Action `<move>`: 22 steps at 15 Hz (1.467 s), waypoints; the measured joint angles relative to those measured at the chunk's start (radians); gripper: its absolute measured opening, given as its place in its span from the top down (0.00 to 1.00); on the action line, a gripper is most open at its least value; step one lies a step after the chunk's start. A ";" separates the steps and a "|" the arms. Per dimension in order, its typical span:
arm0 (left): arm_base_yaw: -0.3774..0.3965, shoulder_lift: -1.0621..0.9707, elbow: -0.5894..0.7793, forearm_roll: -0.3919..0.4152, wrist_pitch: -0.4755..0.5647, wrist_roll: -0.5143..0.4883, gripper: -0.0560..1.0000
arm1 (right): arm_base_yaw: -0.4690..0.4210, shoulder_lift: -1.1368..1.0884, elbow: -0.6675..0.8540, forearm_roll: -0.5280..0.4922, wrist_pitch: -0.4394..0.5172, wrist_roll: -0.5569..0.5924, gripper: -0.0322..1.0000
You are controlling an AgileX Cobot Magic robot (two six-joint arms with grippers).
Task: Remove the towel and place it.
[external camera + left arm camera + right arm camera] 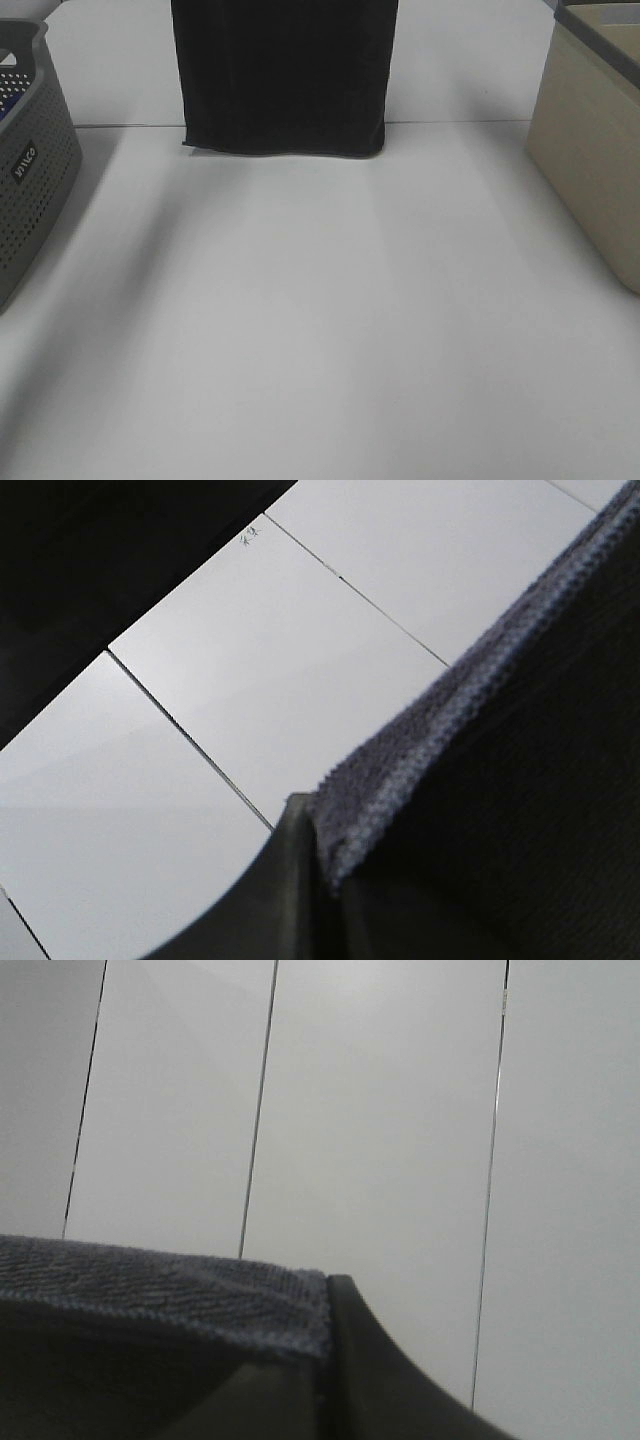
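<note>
Towel (283, 75) looks pinched by both arms' jaws, so I'd lower both ends evenly onto the bench (320, 320), no bunching.

Edges and crops hide most of the scene

The towel (283, 75) runs off the top of the high view; the grey basket (35, 190) and beige bin (590, 160) are cropped at the sides; only the left gripper's finger (285, 890) and right gripper's finger (375, 1370) show, but both grips can be judged as holding the towel.
</note>
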 joint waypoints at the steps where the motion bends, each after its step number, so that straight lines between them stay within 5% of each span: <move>1: 0.001 0.000 0.000 0.004 0.002 0.001 0.95 | 0.000 0.000 0.000 -0.001 0.004 0.000 0.95; 5: 0.001 0.000 0.000 0.014 0.010 0.001 0.95 | 0.000 0.000 0.000 -0.002 0.008 0.000 0.95; 9: 0.001 0.000 0.000 0.045 0.031 -0.056 0.95 | 0.000 -0.010 0.000 -0.002 0.113 0.025 0.95; 13: -0.019 -0.002 0.029 0.353 0.183 -0.550 0.95 | 0.003 -0.072 0.000 0.042 0.533 0.096 0.95; 16: -0.076 -0.037 0.035 0.530 0.345 -0.798 0.95 | 0.003 -0.140 0.000 0.140 0.742 0.056 0.95; 17: -0.103 -0.061 0.035 0.529 0.435 -0.839 0.95 | 0.003 -0.167 0.000 0.198 0.806 0.008 0.95; 19: -0.171 -0.095 0.033 0.367 0.684 -0.802 0.95 | 0.003 -0.211 -0.001 0.296 0.928 -0.079 0.95; 20: -0.190 -0.096 0.033 0.165 0.848 -0.682 0.95 | 0.003 -0.221 -0.001 0.332 0.989 -0.112 0.95; 22: -0.190 -0.097 0.034 -0.067 1.027 -0.546 0.95 | 0.003 -0.222 -0.001 0.350 1.052 -0.123 0.95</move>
